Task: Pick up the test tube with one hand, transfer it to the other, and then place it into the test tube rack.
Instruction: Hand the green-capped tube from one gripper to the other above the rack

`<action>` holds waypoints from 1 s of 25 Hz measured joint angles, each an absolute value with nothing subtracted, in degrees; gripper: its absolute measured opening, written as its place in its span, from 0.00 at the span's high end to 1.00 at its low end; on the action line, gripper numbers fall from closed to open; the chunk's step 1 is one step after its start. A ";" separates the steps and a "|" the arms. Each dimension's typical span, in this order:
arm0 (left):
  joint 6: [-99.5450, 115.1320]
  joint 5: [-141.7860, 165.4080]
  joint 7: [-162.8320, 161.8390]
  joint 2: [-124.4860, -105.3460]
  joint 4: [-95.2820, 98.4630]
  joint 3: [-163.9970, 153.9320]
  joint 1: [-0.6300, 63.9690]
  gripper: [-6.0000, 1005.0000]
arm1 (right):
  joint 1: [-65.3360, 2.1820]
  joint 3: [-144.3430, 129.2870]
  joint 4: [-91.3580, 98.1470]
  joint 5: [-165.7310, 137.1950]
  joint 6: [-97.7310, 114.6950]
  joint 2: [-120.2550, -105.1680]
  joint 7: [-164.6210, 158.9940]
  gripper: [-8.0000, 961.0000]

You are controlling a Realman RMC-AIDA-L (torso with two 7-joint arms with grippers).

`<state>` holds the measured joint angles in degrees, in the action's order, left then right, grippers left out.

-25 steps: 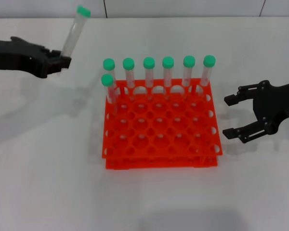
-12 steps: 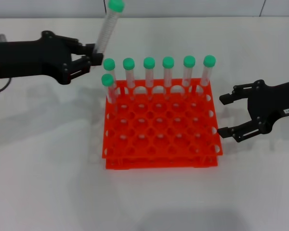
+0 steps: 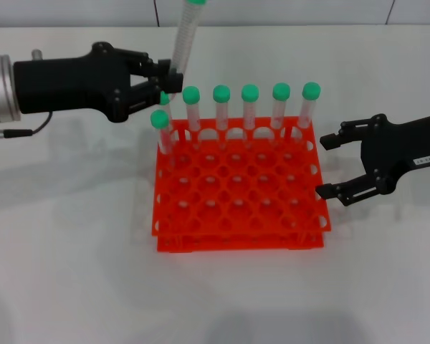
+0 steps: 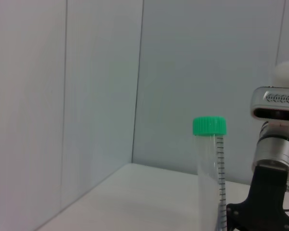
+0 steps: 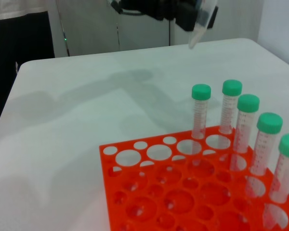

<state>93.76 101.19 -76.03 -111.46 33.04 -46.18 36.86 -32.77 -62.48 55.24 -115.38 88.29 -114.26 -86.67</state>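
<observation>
My left gripper (image 3: 168, 79) is shut on the lower end of a clear test tube (image 3: 184, 32) with a green cap. It holds the tube nearly upright, leaning right, just above the back left corner of the orange-red rack (image 3: 236, 241). The left wrist view shows the tube's cap (image 4: 209, 126). The right wrist view shows the left gripper (image 5: 180, 14) with the tube's tip (image 5: 202, 24) above the rack (image 5: 156, 140). My right gripper (image 3: 322, 166) is open and empty, close to the rack's right side.
Several green-capped tubes (image 3: 250, 107) stand in the rack's back row, and one more in the second row at the left (image 3: 160, 129); they also show in the right wrist view (image 5: 247, 125). The rack stands on a white table (image 3: 72, 251).
My left gripper has carried the tube to the right, from the far left to the rack's back left corner. My right gripper has crept left toward the rack, still open.
</observation>
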 joint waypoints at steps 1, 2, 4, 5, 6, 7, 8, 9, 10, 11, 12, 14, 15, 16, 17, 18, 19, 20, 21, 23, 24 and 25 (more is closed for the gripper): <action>93.76 101.19 -76.03 -111.46 33.04 -46.18 36.86 0.78 | -32.86 -62.48 55.21 -115.37 88.01 -114.37 -86.54 0.09; 93.39 101.86 -76.75 -111.55 32.84 -46.35 37.05 0.78 | -32.89 -62.49 55.21 -115.36 87.85 -114.50 -86.41 0.09; 92.44 103.38 -77.93 -111.60 32.72 -46.60 37.29 0.78 | -32.86 -62.49 55.28 -115.35 87.46 -114.65 -86.13 0.09; 91.94 104.25 -78.12 -111.66 32.69 -46.62 37.35 0.78 | -32.82 -62.49 55.28 -115.35 87.28 -114.68 -86.02 0.09; 91.53 104.92 -78.21 -111.72 32.65 -46.63 37.37 0.78 | -32.78 -62.48 55.28 -115.34 87.10 -114.69 -85.97 0.09; 91.17 105.66 -78.21 -111.79 32.62 -46.63 37.38 0.78 | -32.76 -62.49 55.25 -115.33 86.96 -114.70 -85.93 0.09; 90.95 106.44 -78.21 -111.88 32.60 -46.63 37.41 0.78 | -32.74 -62.49 55.18 -115.33 86.90 -114.70 -85.90 0.09; 90.85 106.90 -78.16 -111.94 32.59 -46.63 37.45 0.78 | -32.72 -62.49 55.13 -115.32 86.85 -114.70 -85.88 0.09; 90.75 107.20 -78.05 -112.05 32.57 -46.63 37.48 0.78 | -32.72 -62.49 55.13 -115.32 86.85 -114.70 -85.88 0.09; 90.57 107.47 -77.90 -112.22 32.57 -46.66 37.55 0.78 | -32.64 -62.49 55.06 -115.31 86.77 -114.79 -85.85 0.09; 90.26 107.87 -77.66 -112.52 32.55 -46.87 37.75 0.78 | -32.61 -62.49 55.06 -115.31 86.70 -114.84 -85.84 0.09; 89.40 109.12 -77.48 -113.19 32.47 -47.26 38.55 0.78 | -32.53 -62.50 55.05 -115.30 86.49 -114.99 -85.80 0.09; 88.93 109.76 -77.45 -113.53 32.42 -47.40 39.04 0.77 | -32.51 -62.53 55.03 -115.31 86.32 -115.02 -85.79 0.09; 88.51 110.36 -77.45 -113.84 32.32 -47.41 39.47 0.77 | -32.51 -62.55 55.01 -115.30 86.16 -115.04 -85.79 0.09; 87.74 111.43 -77.44 -114.27 32.00 -47.55 40.25 0.77 | -32.53 -62.58 54.98 -115.30 86.12 -115.06 -85.78 0.09; 87.18 112.09 -77.44 -114.53 31.67 -47.68 40.84 0.77 | -32.56 -62.59 54.96 -115.30 86.09 -115.11 -85.78 0.09; 86.14 112.77 -77.43 -114.71 30.99 -47.82 41.61 0.77 | -32.57 -62.62 54.94 -115.28 86.04 -115.15 -85.78 0.09; 85.43 113.15 -77.43 -114.80 30.43 -47.93 42.18 0.77 | -32.57 -62.67 54.94 -115.25 85.93 -115.19 -85.78 0.09; 84.70 113.38 -77.44 -114.85 29.78 -48.03 42.72 0.77 | -32.56 -62.71 54.92 -115.22 85.87 -115.20 -85.78 0.09; 83.96 113.50 -77.27 -114.87 29.11 -48.35 43.40 0.77 | -32.51 -62.78 54.84 -115.17 85.84 -115.22 -85.78 0.09; 83.84 113.51 -77.12 -114.90 29.00 -48.59 43.72 0.77 | -32.49 -62.79 54.78 -115.14 85.84 -115.23 -85.78 0.09; 83.78 113.53 -77.05 -114.93 28.99 -48.68 43.87 0.77 | -32.48 -62.81 54.72 -115.11 85.84 -115.25 -85.78 0.09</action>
<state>83.78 113.53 -77.05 -114.93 28.99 -48.68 43.87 -32.48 -62.81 54.72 -115.11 85.84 -115.25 -85.78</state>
